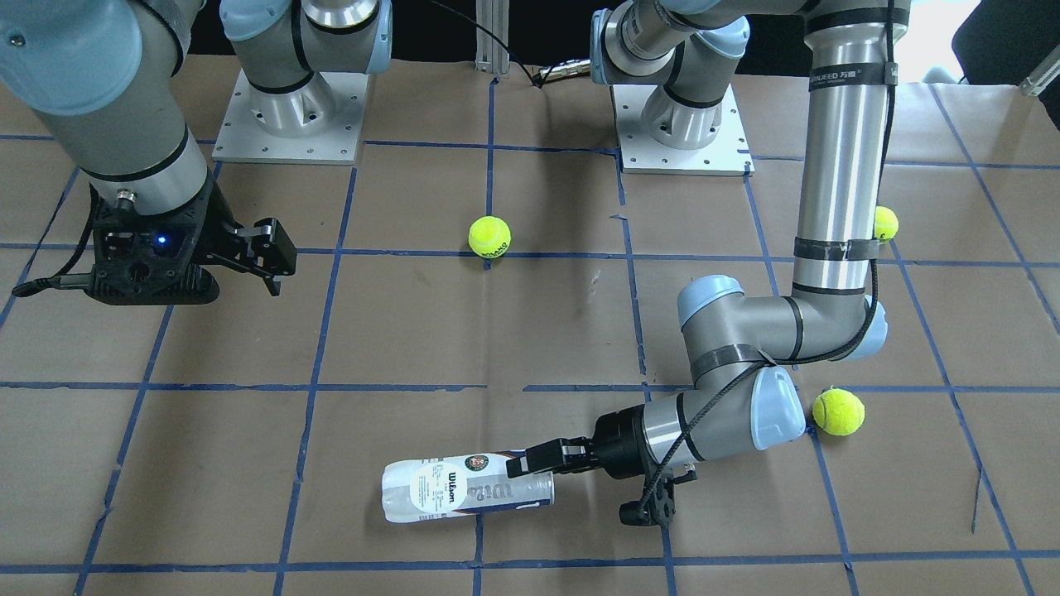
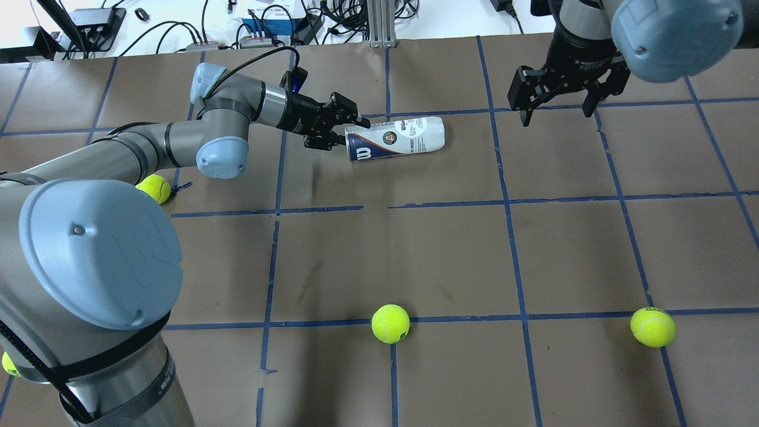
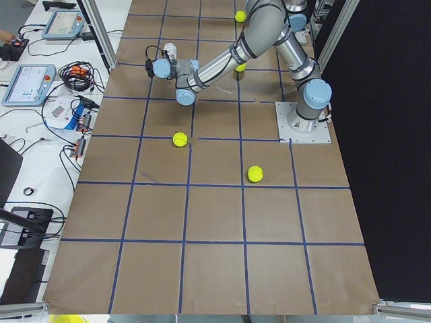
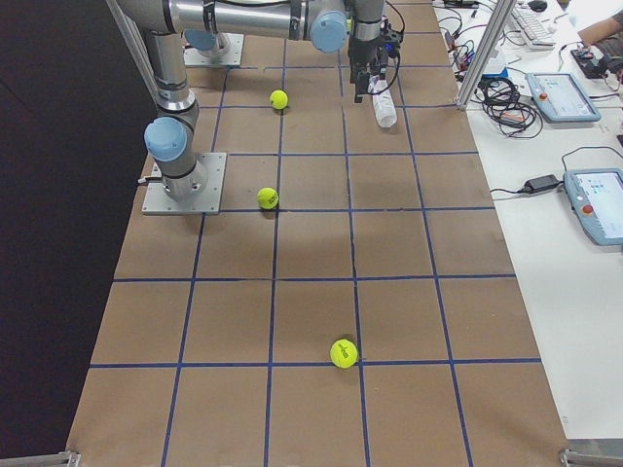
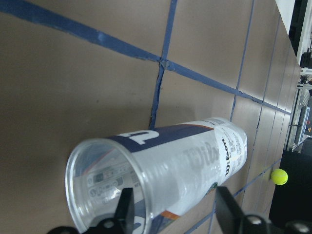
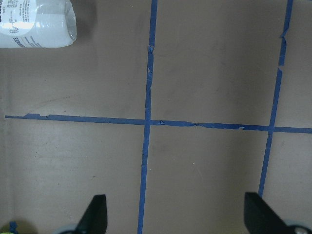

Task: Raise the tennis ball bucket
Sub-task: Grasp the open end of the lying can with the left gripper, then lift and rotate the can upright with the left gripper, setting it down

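Observation:
The tennis ball bucket [image 2: 403, 136] is a clear can with a white and navy Wilson label, and it lies on its side on the far part of the table; it also shows in the front view [image 1: 447, 490]. My left gripper [image 2: 351, 135] is open at the can's open end. In the left wrist view [image 5: 175, 214] one finger is in front of the mouth of the bucket [image 5: 161, 165] and the other is outside its wall. My right gripper [image 2: 554, 115] hangs open and empty above the table, to the right of the can.
Loose tennis balls lie about: one mid-table [image 2: 390, 324], one at the right [image 2: 653, 327], one beside the left forearm [image 2: 153, 188]. The brown paper table [image 2: 569, 255] has a blue tape grid. Cables and devices lie past the far edge [image 2: 237, 29].

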`<state>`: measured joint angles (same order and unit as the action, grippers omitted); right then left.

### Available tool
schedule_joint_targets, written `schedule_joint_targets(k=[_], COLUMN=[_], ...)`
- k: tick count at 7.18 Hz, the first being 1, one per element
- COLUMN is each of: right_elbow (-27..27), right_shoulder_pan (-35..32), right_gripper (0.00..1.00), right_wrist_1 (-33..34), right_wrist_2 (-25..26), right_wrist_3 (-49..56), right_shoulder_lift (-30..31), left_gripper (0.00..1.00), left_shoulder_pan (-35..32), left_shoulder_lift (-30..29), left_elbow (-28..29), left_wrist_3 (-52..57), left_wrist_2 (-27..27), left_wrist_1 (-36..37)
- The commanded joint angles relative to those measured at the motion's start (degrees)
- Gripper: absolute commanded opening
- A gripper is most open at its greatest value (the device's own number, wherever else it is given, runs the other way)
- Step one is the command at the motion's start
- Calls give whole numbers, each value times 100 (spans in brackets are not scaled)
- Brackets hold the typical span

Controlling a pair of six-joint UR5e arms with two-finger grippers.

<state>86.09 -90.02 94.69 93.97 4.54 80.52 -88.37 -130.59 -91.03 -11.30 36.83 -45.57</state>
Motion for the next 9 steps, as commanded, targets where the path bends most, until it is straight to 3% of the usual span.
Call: schedule_joint_targets(k=[1,2,4,5,7,9], right_elbow=[-13,-48,65,48,-13,-310], right_shoulder_pan=[11,29,-24,98,126,143], right_gripper=[100,100,100,100,100,100], right_wrist_1=[-73,-64,-247,-797,-908,-436], right_wrist_2=[-10,-2,-54,-2,-72,-81], right_wrist_3=[230,231,144,144,178,196], right_shoulder_lift=[-27,7,121,131,105,-228], left_gripper=[5,0,0,0,0,0], left_shoulder_pan=[-241,-242,-277,-268,-347,-558], left_shoulder_lift=[147,296,926,1217,1457,1231], left_elbow=[16,16,15,137,1161,2462], left_wrist_3=[-448,-661,-1108,-1294,-1252,-109], left_wrist_2=[-9,8,331,803,2075,3972], left_wrist_1=[4,-5,-83,-275,-1913,-3425])
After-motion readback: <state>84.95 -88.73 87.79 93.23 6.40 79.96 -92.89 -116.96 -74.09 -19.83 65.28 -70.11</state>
